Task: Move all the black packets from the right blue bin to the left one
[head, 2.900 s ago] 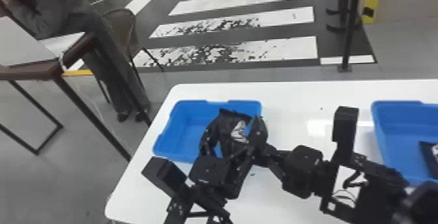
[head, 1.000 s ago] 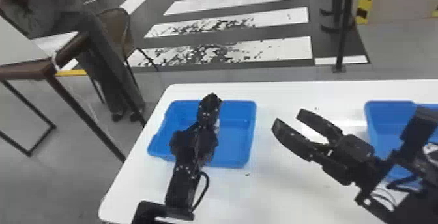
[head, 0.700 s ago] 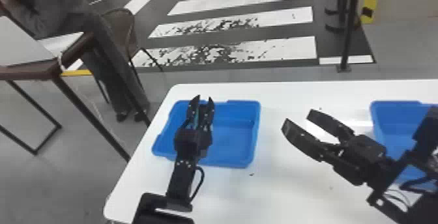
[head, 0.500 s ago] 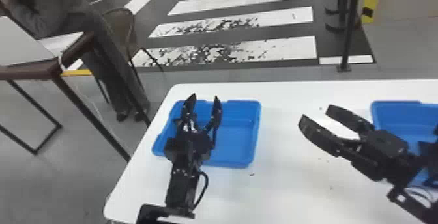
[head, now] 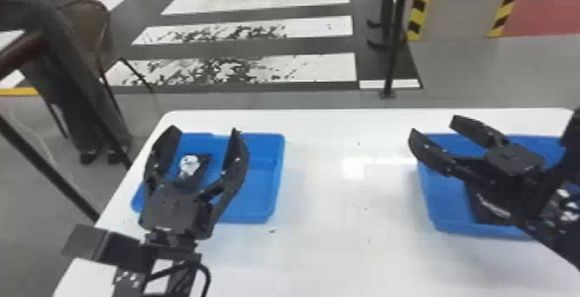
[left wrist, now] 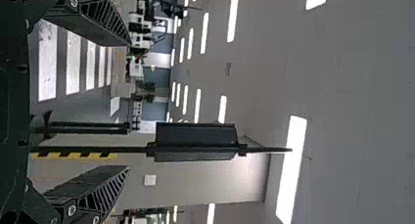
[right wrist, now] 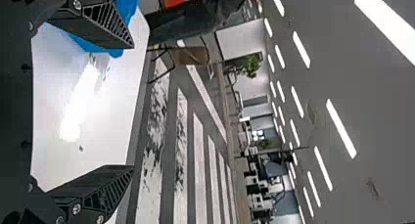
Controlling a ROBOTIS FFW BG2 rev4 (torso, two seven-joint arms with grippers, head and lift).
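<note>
One black packet lies in the left part of the left blue bin, white patch showing. Left tool is over that bin, its fingers spread wide to either side of the packet. Change: since the frame just before, its fingers have parted further and the packet has come into sight between them. Left wrist view agrees: left tool spread, nothing between the fingers. The packet's long axis appears to run from near left to far right (near end hidden by the tool, so tentative).

Edges: this bin sits close to the worktop's left edge; a broad white stretch separates it from the right blue bin.

Right tool has shifted right, from beside the right bin to above its left part; fingers apart, also in the right wrist view. Beneath it, inside the bin, a second packet, partly covered; its white streak slants from far left to near right.
</note>
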